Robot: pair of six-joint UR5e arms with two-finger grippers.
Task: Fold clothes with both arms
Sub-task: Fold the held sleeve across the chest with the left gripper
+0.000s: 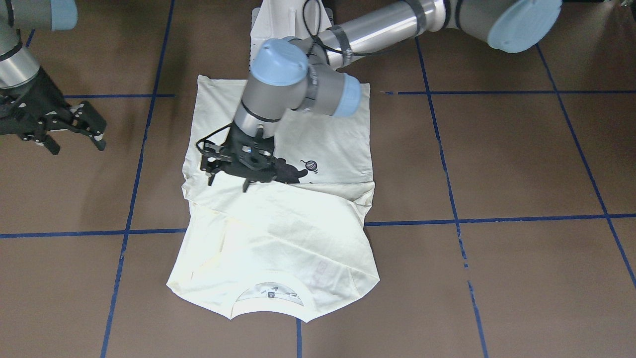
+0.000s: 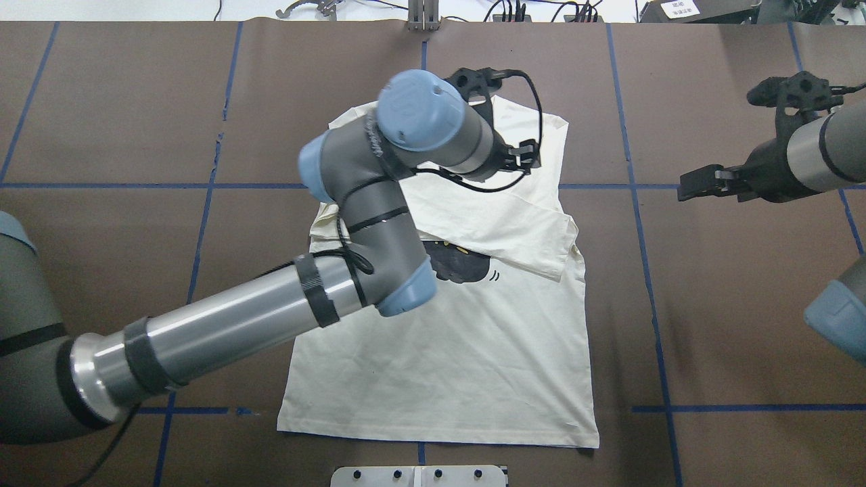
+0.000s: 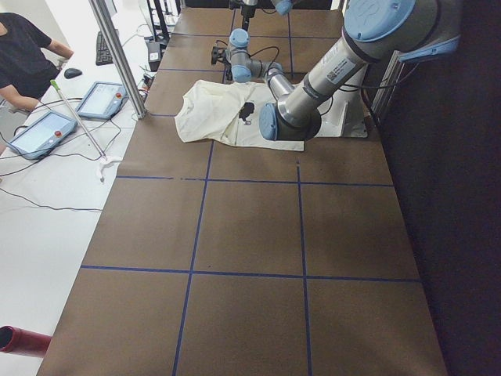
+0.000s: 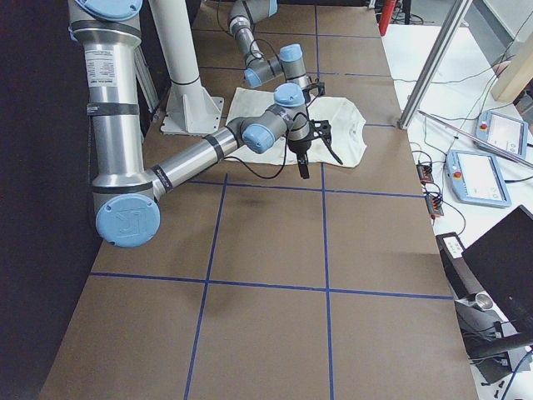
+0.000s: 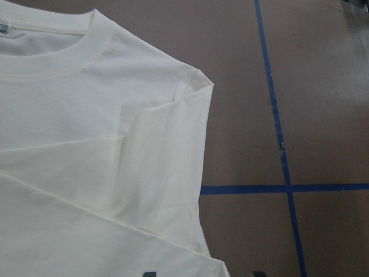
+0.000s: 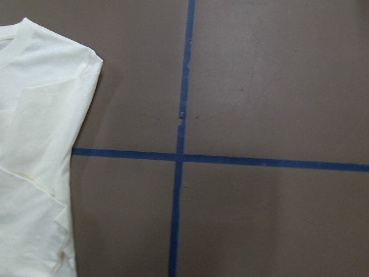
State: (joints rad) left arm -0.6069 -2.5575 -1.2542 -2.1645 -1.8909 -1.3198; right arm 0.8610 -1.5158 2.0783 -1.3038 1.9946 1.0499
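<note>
On the brown surface (image 1: 497, 159), crossed by blue tape lines (image 1: 497, 219), the cream long-sleeved shirt (image 1: 278, 238) lies flat with its printed side up. Its hem is toward the robot and its ribbed neckline (image 1: 271, 286) is toward the far edge. In the overhead view a sleeve (image 2: 521, 233) is folded slantwise across the chest and covers the upper part of the black cat graphic (image 2: 460, 269). The small yarn ball (image 1: 310, 165) beside the cat shows in the front-facing view.

The left arm (image 2: 223, 338) reaches out over the shirt. The left pincer (image 1: 227, 183) points down at the cloth just beside the cat, over the half of the shirt on the robot's right. Its fingers stand apart with nothing between them, so it is released; the tips do not touch the cloth. The left wrist view looks onto the neckline, a shoulder and the folded sleeve, with bare surface and a tape crossing alongside.

The right arm (image 2: 812, 155) is held off to the robot's right. The right pincer (image 1: 77, 145) is over bare surface, well apart from the shirt, with its fingers spread and holding nothing. The right wrist view shows only the shirt's shoulder edge at its left border, next to a tape crossing.

A white pedestal (image 1: 268, 30) stands at the hem end of the shirt
</note>
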